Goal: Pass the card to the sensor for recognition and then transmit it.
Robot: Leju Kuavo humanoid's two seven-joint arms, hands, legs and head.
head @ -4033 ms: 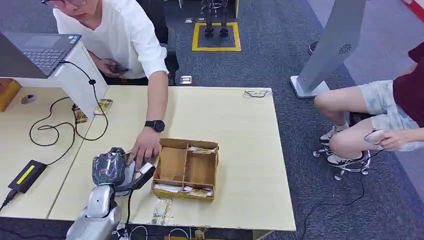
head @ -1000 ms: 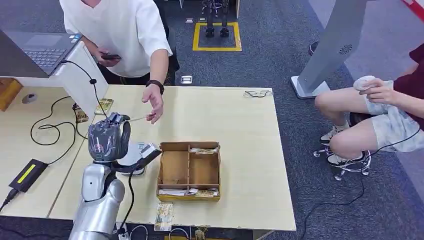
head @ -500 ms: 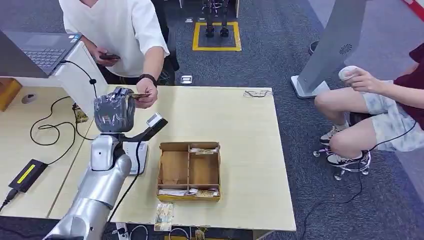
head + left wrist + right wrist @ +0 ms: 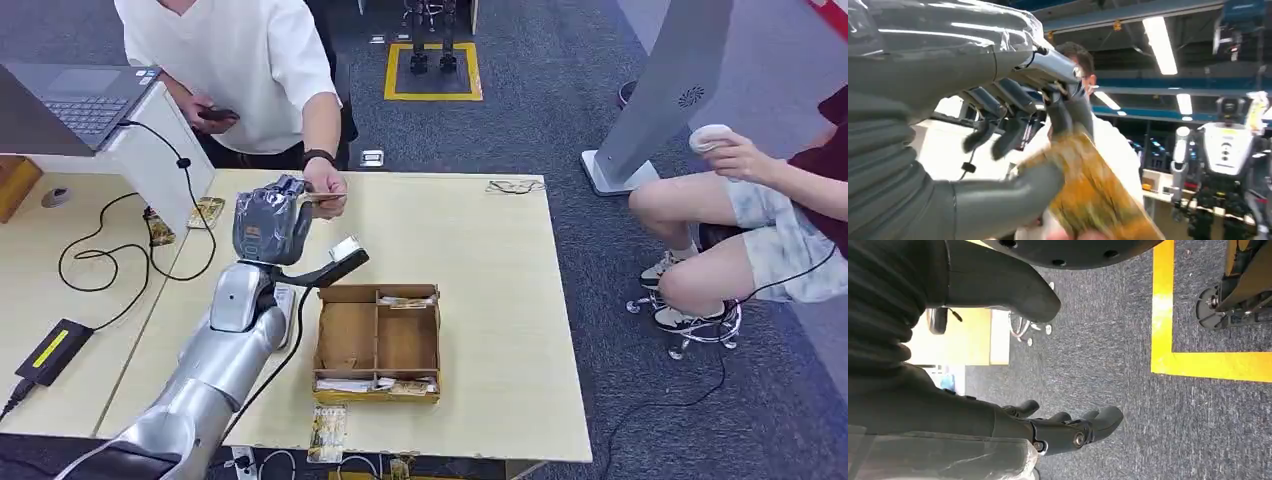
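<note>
My left hand [image 4: 268, 226] is raised over the far side of the table and pinches a yellow-gold card [image 4: 1094, 200] between its thumb and a finger. From across the table, a person in a white shirt reaches in, and their hand [image 4: 326, 187] meets the card [image 4: 318, 199] at its far end. The white sensor [image 4: 283, 299] lies on the table beneath my forearm, partly hidden by it. My right hand [image 4: 1063, 432] hangs over the grey carpet with loosely spread fingers and nothing in them.
A wooden compartment box [image 4: 378, 340] holding cards stands mid-table. Another card [image 4: 327, 430] lies at the front edge. Cables [image 4: 100, 255], a black adapter [image 4: 55, 350] and a laptop [image 4: 85, 100] are on the left. A seated person [image 4: 760, 200] is at the right.
My left arm has risen from beside the sensor and swung forward and right with the card. The person's hand has come to the card.
</note>
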